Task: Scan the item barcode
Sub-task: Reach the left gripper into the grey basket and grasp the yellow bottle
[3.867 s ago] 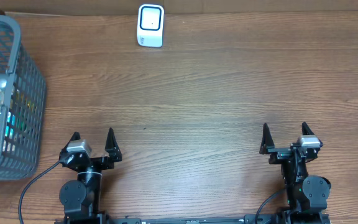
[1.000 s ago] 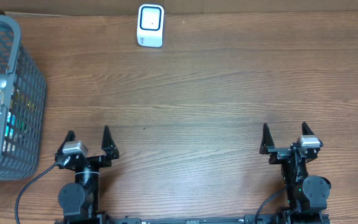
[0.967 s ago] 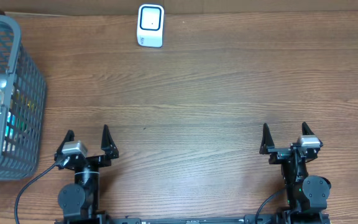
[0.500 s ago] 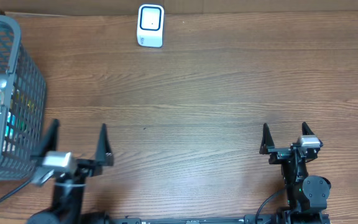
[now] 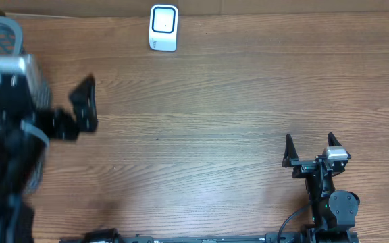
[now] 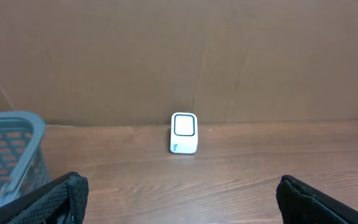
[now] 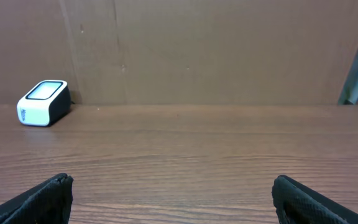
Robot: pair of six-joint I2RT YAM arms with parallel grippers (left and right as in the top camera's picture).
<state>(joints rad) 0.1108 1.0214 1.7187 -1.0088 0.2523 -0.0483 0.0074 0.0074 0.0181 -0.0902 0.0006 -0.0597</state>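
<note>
Closest to the robot's base, the right gripper (image 5: 308, 143) was parked low at the near edge of the table (image 5: 215, 101), fingers spread wide with nothing between them. It didn't look like it was doing anything.

The left gripper (image 6: 179, 186) was where the action was. From overhead that arm was a big motion-blurred blob up over the grey basket (image 5: 2, 27) at the left side of the table. Its jaws were wide apart too, and its wrist cam showed just bare wood between them, so nothing was grabbed.

About the item itself: I honestly couldn't make it out. The arm covered most of the basket from above, and the wrist cam only caught the basket's rim and a bit of mesh. My guess is it was sitting in there.

Further back, the little white scanner (image 5: 163, 27) stood alone near the far edge of the table, close to the cardboard wall (image 6: 229, 56) and well apart from the basket.

So I'd call this the very first step, the reach for the pick. The next move needed the left arm to drop its open jaws into the basket without clipping the rim, close on the item, then carry it over so the barcode faced the scanner window.
</note>
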